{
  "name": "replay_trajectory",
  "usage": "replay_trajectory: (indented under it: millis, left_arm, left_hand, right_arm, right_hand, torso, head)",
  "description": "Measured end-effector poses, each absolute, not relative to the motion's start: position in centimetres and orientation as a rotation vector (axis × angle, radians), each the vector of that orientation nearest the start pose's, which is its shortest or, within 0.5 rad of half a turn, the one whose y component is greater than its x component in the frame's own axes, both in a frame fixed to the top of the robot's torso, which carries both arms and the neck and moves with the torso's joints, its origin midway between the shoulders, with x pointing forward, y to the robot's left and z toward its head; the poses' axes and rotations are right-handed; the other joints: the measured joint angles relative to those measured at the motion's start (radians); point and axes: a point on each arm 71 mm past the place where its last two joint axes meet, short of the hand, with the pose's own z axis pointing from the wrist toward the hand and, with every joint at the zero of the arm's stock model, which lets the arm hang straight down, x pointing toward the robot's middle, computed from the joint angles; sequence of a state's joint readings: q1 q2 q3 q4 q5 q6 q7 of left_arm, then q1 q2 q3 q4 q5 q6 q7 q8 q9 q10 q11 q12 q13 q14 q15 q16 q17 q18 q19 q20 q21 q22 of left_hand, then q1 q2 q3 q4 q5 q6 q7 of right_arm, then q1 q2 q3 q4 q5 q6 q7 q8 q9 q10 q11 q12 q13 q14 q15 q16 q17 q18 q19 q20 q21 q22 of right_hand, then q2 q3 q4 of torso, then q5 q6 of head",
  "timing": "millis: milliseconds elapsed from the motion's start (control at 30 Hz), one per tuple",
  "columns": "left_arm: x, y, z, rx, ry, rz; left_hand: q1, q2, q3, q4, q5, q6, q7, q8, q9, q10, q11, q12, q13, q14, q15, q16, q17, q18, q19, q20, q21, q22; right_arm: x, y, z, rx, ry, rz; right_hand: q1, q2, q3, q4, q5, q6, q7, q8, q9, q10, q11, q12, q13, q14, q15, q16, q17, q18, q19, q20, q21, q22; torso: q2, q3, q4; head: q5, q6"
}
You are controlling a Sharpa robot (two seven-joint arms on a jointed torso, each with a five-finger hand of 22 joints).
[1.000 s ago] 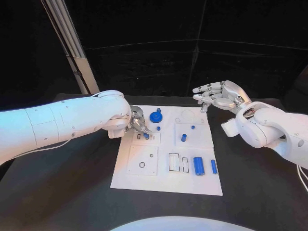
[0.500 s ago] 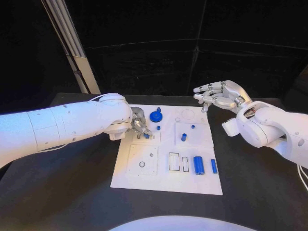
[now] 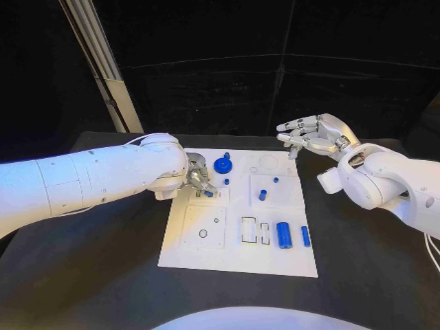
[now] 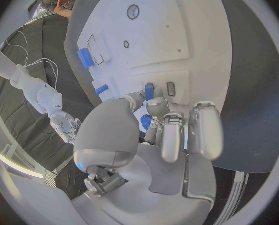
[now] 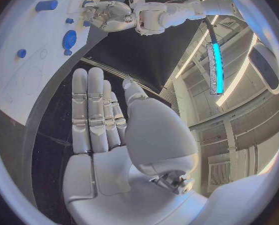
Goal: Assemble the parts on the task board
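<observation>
While the left hand (image 3: 197,180) pinches a small blue part (image 4: 149,91) at a slot near the task board's (image 3: 238,258) far left corner, several blue parts sit on the board. The right hand (image 3: 314,137) hovers spread and empty beyond the far right corner, so the assembly looks partly done.

Left hand (image 3: 199,180) lowered, fingers curled together, right hand (image 3: 314,137) raised, fingers apart
</observation>
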State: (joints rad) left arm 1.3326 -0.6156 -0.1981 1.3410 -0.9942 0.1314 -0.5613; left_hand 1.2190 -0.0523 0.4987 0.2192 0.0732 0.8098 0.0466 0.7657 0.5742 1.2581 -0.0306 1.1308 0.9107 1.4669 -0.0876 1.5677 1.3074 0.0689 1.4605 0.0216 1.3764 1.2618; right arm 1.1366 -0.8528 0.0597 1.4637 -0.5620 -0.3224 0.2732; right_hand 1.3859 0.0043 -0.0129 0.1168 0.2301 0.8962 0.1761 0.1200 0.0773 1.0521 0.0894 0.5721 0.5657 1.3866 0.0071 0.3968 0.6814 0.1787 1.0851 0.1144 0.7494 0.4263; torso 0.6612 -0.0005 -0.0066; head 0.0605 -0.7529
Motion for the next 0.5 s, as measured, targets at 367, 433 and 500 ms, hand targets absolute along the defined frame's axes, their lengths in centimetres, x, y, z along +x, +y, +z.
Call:
replay_trajectory:
  millis: [367,433,500]
  left_arm:
    - [50.73,16.31,-22.72,-0.111,2.382,-0.315]
    - [50.73,16.32,-22.73,-0.110,2.384,-0.314]
    - [50.74,16.32,-22.73,-0.109,2.384,-0.313]
  left_hand:
    - [-0.005,0.007,0.005,0.005,-0.003,0.000,0.000,0.005,0.002,0.000,0.000,0.000,0.001,0.000,0.000,0.000,0.000,0.000,0.000,0.000,0.000,0.001]
    - [-0.005,0.007,0.005,0.005,-0.003,0.000,0.000,0.005,0.003,0.000,0.000,0.000,0.001,0.000,0.000,0.000,0.000,0.000,0.000,0.000,0.000,0.001]
    - [-0.005,0.007,0.005,0.005,-0.003,0.000,0.000,0.005,0.003,0.000,0.000,0.000,0.001,0.000,0.000,0.000,0.000,0.000,0.000,0.000,0.000,0.001]
  right_arm:
    - [49.91,-22.52,-17.56,0.623,1.535,1.285]
    - [49.93,-22.52,-17.59,0.624,1.538,1.284]
    - [49.94,-22.51,-17.61,0.624,1.540,1.284]
  right_hand:
    - [0.000,0.000,0.000,0.000,0.000,0.000,0.000,0.000,0.000,0.000,0.000,0.004,-0.002,0.000,0.000,0.000,0.000,0.000,0.000,0.000,-0.006,-0.002]
    - [0.000,0.000,0.000,0.000,0.000,0.000,0.000,0.000,0.000,-0.004,-0.004,0.004,-0.003,0.000,0.000,-0.004,0.000,0.000,0.000,0.000,-0.006,-0.002]
    - [0.000,0.000,-0.003,0.003,0.000,0.000,0.000,0.000,0.000,-0.004,-0.004,0.004,-0.004,0.000,0.000,-0.004,0.000,0.000,0.000,0.000,-0.006,-0.004]
  torso:
    - [0.000,0.0002,-0.0003]
    - [0.000,0.0002,-0.0003]
    - [0.000,0.0002,-0.0003]
  head:
    - [0.000,-0.002]
    - [0.000,-0.002]
    - [0.000,-0.002]
